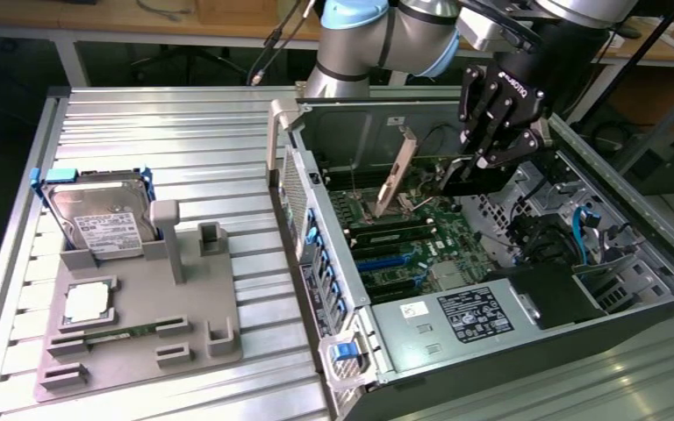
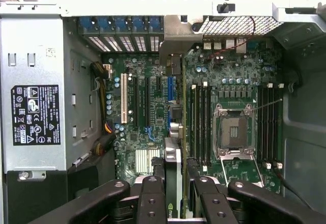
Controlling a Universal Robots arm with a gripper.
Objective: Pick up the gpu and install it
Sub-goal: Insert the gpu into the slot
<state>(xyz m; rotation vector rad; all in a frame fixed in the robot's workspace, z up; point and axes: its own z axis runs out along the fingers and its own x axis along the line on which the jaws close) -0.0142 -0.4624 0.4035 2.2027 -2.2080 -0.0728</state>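
Observation:
The gpu (image 1: 463,181) is a thin dark card with a long silver bracket (image 1: 398,171), held edge-down inside the open computer case (image 1: 313,263). My gripper (image 1: 480,163) is shut on the card's top edge. In the wrist view the gpu (image 2: 173,155) runs edge-on between my fingertips (image 2: 174,169), above the green motherboard (image 2: 142,132), between the expansion slots (image 2: 140,102) and the memory slots (image 2: 199,122). Its bracket end (image 2: 173,63) points toward the case's rear wall. Whether the card's lower edge touches a slot I cannot tell.
The power supply (image 1: 460,316) fills the case's near end. The empty CPU socket (image 2: 233,130) lies beside the memory slots. At the exterior view's left, a grey fixture (image 1: 197,307) holds a hard drive (image 1: 101,215), a processor (image 1: 85,303) and a green memory stick (image 1: 115,335).

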